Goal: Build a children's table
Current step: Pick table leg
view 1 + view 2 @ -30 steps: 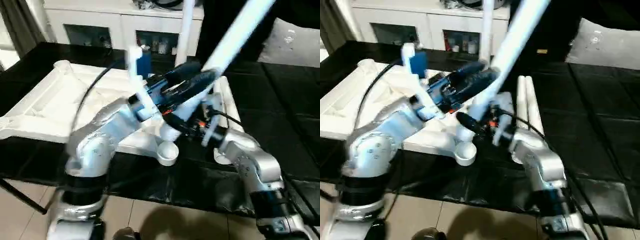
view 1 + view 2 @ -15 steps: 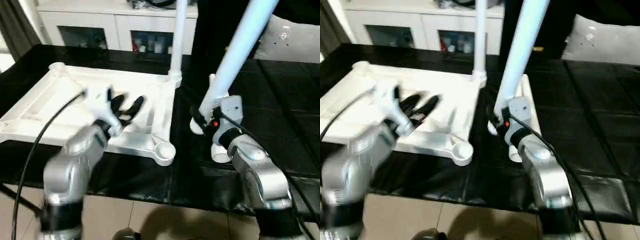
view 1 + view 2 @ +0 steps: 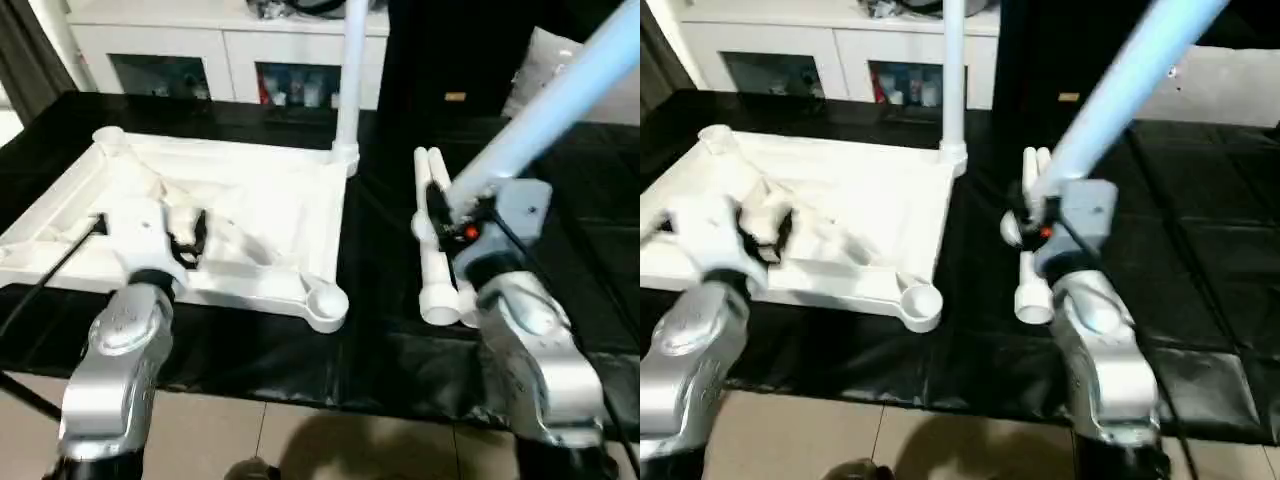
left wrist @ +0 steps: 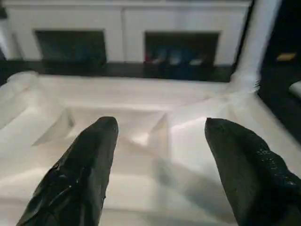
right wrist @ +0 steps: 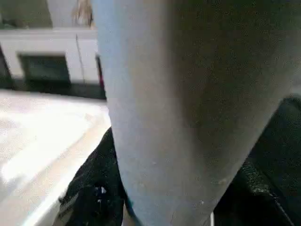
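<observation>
A: From the head camera, the table top (image 3: 240, 215) lies upside down on the black surface (image 3: 250, 350), ribs up. One fitted leg (image 3: 350, 80) stands upright in its far right corner socket.

B: And the right gripper (image 3: 452, 212) is clamped on a second leg, the held leg (image 3: 560, 90), which is nearly upright.

A: Two spare legs (image 3: 432, 240) lie side by side on the black cover, just right of the top. The near right socket (image 3: 326, 298) looks empty.

B: That's my guess for the target. The next move calls for swinging the held leg's lower end over that socket and holding it upright before pressing down.

A: Left wrist view now: the left gripper (image 4: 160, 155) has its fingers (image 4: 82, 169) spread wide, empty, above the ribbed underside.

B: Right wrist view: the leg's tube crosses close in front, black finger (image 5: 96, 186) hugging it.

A: Behind it all, a white cabinet (image 3: 220, 55) with glass doors and a pale tiled floor (image 3: 300, 440) below the edge.
</observation>
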Available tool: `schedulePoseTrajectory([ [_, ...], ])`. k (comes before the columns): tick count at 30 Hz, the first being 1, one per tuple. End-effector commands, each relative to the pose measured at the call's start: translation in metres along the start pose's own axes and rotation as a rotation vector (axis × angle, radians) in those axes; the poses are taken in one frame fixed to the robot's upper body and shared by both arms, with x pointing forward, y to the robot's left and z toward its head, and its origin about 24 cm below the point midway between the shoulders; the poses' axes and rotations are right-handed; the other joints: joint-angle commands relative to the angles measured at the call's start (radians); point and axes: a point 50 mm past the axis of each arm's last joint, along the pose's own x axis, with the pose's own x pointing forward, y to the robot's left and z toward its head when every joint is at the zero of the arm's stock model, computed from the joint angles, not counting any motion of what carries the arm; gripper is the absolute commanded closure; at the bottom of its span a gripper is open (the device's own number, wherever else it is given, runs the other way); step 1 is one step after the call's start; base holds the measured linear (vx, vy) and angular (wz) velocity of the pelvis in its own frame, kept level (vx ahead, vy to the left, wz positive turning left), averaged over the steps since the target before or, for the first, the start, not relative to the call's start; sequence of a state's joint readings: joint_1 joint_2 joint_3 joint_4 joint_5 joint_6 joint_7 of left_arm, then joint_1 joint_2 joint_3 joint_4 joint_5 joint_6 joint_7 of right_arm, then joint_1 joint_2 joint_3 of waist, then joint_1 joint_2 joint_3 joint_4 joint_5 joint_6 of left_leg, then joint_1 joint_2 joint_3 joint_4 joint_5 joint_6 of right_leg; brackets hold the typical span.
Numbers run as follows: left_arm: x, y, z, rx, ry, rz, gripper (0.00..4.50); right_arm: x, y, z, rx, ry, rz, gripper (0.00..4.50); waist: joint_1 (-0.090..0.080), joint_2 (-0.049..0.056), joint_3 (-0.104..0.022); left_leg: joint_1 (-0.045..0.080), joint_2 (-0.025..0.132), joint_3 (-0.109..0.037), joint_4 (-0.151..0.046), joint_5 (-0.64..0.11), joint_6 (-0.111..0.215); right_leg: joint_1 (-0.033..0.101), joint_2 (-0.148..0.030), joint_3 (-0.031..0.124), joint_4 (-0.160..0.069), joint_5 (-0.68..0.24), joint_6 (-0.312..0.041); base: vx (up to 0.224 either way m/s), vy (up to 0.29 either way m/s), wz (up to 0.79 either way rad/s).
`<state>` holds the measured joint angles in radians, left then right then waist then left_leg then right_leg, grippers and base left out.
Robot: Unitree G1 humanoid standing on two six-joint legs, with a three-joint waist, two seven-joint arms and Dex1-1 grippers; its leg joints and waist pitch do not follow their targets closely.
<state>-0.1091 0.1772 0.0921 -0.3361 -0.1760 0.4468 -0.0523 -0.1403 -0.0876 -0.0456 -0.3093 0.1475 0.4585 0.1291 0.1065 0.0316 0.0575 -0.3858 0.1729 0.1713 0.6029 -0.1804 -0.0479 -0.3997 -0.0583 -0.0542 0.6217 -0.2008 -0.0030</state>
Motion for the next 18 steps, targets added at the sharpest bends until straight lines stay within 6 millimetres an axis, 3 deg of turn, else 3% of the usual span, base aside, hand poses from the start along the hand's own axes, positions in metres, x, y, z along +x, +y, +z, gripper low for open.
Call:
schedulePoseTrajectory([
  [1,-0.001,-0.004,0.003,0.002,-0.035,-0.004,1.17,0.000,0.002,0.005,0.035,-0.022,0.037,2.60,-0.006,-0.006,-0.061,0.015,0.046,-0.026,-0.082,-0.285,-0.036,0.036,-0.070,0.050,-0.091,-0.256,-0.074,0.000,0.000,0.00],
  [4,-0.002,-0.007,0.000,-0.027,-0.039,0.011,1.17,0.000,0.002,0.004,0.036,-0.018,0.033,2.60,-0.010,0.000,-0.059,0.015,0.045,-0.025,-0.080,-0.279,-0.031,0.035,-0.075,0.052,-0.094,-0.297,-0.069,0.000,0.000,0.00],
  [6,-0.004,-0.007,-0.002,-0.029,-0.029,0.010,1.17,0.000,0.003,0.004,0.034,-0.020,0.036,2.60,-0.009,-0.003,-0.060,0.007,0.038,-0.019,-0.075,-0.259,-0.004,0.041,-0.090,0.061,-0.098,-0.318,-0.074,0.000,0.000,0.00],
  [8,-0.004,-0.008,-0.003,-0.037,-0.021,-0.003,1.17,-0.002,0.004,0.003,0.039,-0.015,0.042,2.60,-0.004,-0.007,-0.062,-0.005,0.033,-0.017,-0.062,-0.206,0.049,0.052,-0.119,0.077,-0.106,-0.338,-0.092,0.000,0.000,0.00],
  [9,-0.005,-0.008,-0.004,-0.039,-0.023,-0.009,1.17,-0.003,0.005,0.001,0.046,-0.007,0.048,2.60,0.009,-0.008,-0.063,-0.014,0.035,-0.025,-0.037,-0.150,0.106,0.061,-0.160,0.099,-0.121,-0.368,-0.114,0.000,0.000,0.00],
  [10,-0.005,-0.008,-0.004,-0.038,-0.023,-0.009,1.17,-0.003,0.005,0.001,0.046,-0.007,0.048,2.60,0.015,-0.009,-0.063,-0.018,0.036,-0.029,-0.026,-0.133,0.124,0.065,-0.178,0.109,-0.127,-0.378,-0.120,0.000,0.000,0.00],
  [11,-0.004,-0.008,-0.004,-0.033,-0.028,-0.012,1.17,-0.005,0.005,-0.002,0.046,0.006,0.054,2.60,0.026,-0.004,-0.063,-0.020,0.046,-0.041,-0.015,-0.106,0.144,0.066,-0.197,0.120,-0.132,-0.385,-0.146,0.000,0.000,0.00],
  [12,-0.003,-0.008,-0.003,-0.031,-0.029,-0.013,1.17,-0.006,0.006,-0.004,0.040,0.015,0.061,2.60,0.029,0.003,-0.065,-0.016,0.052,-0.040,-0.024,-0.096,0.157,0.059,-0.178,0.108,-0.127,-0.360,-0.171,0.004,0.058,0.01],
  [14,-0.003,-0.008,-0.003,-0.027,-0.030,-0.016,1.17,-0.006,0.007,-0.007,0.025,0.033,0.070,2.60,0.026,0.007,-0.069,-0.004,0.050,-0.029,-0.037,-0.101,0.171,0.048,-0.144,0.088,-0.113,-0.307,-0.186,0.003,0.084,0.06],
  [15,-0.003,-0.008,-0.003,-0.027,-0.030,-0.016,1.17,-0.006,0.007,-0.007,0.025,0.033,0.070,2.60,0.022,0.011,-0.074,0.012,0.046,-0.017,-0.045,-0.100,0.198,0.040,-0.123,0.073,-0.102,-0.247,-0.194,-0.003,0.110,0.08],
  [16,-0.003,-0.008,-0.003,-0.024,-0.029,-0.020,1.17,-0.007,0.009,-0.011,0.023,0.047,0.077,2.60,0.013,0.011,-0.074,0.009,0.039,-0.012,-0.052,-0.101,0.231,0.039,-0.112,0.065,-0.097,-0.211,-0.189,-0.018,0.120,0.06],
  [17,-0.003,-0.008,-0.003,-0.023,-0.029,-0.021,1.17,-0.007,0.009,-0.011,0.025,0.049,0.078,2.60,0.014,0.012,-0.074,0.012,0.037,-0.010,-0.052,-0.112,0.237,0.036,-0.114,0.064,-0.098,-0.211,-0.185,-0.018,0.120,0.06],
  [18,-0.003,-0.008,-0.003,-0.023,-0.028,-0.022,1.17,-0.007,0.010,-0.011,0.025,0.051,0.080,2.60,0.012,0.007,-0.068,0.017,0.036,-0.009,-0.054,-0.161,0.239,0.031,-0.125,0.068,-0.108,-0.244,-0.174,-0.028,0.128,0.06],
])
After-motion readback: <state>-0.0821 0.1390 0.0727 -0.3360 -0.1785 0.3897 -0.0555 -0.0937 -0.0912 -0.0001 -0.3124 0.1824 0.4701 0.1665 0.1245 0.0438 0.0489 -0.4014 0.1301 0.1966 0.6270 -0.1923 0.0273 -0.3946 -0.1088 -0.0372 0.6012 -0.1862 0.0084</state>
